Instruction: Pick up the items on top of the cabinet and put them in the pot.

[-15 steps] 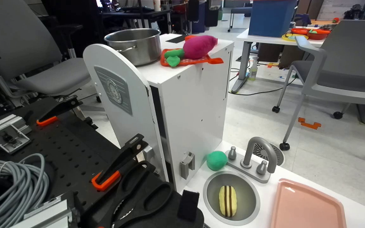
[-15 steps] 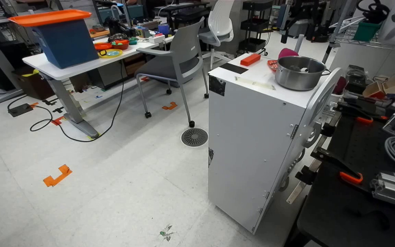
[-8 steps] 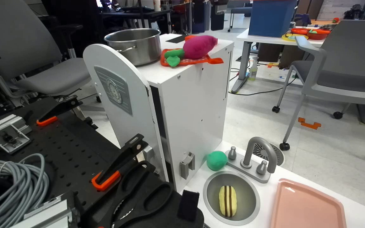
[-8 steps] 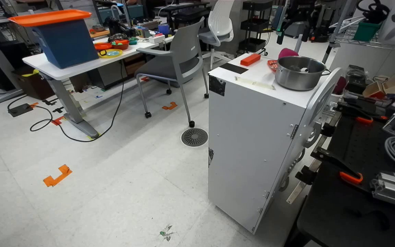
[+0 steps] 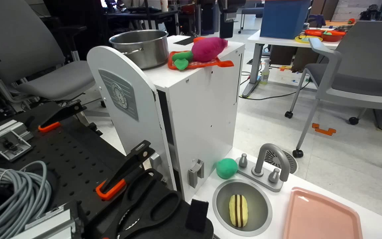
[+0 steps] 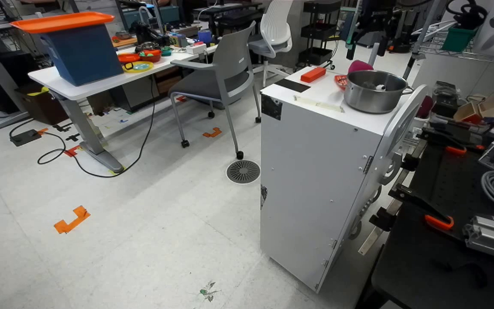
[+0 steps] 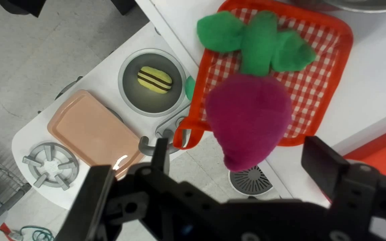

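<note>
A magenta plush lump [image 7: 248, 113] with green leaves lies on an orange-edged checked square [image 7: 317, 83] on top of the white cabinet [image 5: 201, 106]. Its tapered end reaches past the cabinet's edge in the wrist view. Beside them stands the steel pot [image 5: 141, 49], also seen as a pot [image 6: 371, 101] with something small, white and dark inside. My gripper [image 7: 236, 147] is open, its fingers wide apart on either side of the lump's tip and touching nothing that I can see. In an exterior view the gripper [image 6: 366, 52] hangs above and behind the lump [image 6: 360, 65].
An orange-red block [image 6: 313, 74] lies at the cabinet top's far end. Below, the toy sink [image 5: 260, 215] holds a striped yellow piece [image 5: 238, 210]; a green ball [image 5: 226, 168], a tap [image 5: 274, 156] and a pink tray [image 5: 322, 215] are nearby. A rounded panel [image 5: 121, 83] rises beside the pot.
My gripper has turned about the wrist and shifted a little, its fingers now showing spread apart in an exterior view. The lump, checked square and pot have not moved.
</note>
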### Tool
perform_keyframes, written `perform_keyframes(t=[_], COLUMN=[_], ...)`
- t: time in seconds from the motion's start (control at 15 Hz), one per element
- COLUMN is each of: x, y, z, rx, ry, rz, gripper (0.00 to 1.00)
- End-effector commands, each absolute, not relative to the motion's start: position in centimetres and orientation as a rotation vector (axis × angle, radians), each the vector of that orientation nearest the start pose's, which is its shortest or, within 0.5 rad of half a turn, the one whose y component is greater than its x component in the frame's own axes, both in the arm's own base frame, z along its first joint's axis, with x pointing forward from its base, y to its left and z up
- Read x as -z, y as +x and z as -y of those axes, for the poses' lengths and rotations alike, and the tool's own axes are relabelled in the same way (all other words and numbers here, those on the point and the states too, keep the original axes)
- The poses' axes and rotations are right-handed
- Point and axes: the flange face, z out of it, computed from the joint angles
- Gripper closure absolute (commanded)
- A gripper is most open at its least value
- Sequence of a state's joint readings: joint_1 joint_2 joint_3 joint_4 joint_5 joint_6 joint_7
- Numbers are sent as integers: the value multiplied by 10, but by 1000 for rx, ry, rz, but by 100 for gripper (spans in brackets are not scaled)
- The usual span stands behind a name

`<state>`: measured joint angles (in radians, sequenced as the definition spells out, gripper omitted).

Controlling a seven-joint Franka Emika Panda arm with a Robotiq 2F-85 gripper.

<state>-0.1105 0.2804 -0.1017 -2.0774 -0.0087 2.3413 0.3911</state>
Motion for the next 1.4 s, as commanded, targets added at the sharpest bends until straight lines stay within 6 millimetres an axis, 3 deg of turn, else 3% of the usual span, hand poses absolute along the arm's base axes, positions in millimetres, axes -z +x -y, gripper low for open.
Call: perform_keyframes(t=[0.0, 0.33, 0.4, 0.47, 1.07, 1.33], x=[-288, -278, -277, -276, -273, -278], y=[572, 572, 572, 573, 575, 575], z=[118, 112, 111, 110, 108, 104], rx=[-24, -57, -59, -64, -71, -46], ry=[-3040, -3052, -3056, -3058, -3056, -3090], rz=[-904, -886, -883, -880, -893, -939], gripper=[0, 0, 9, 28, 95, 99])
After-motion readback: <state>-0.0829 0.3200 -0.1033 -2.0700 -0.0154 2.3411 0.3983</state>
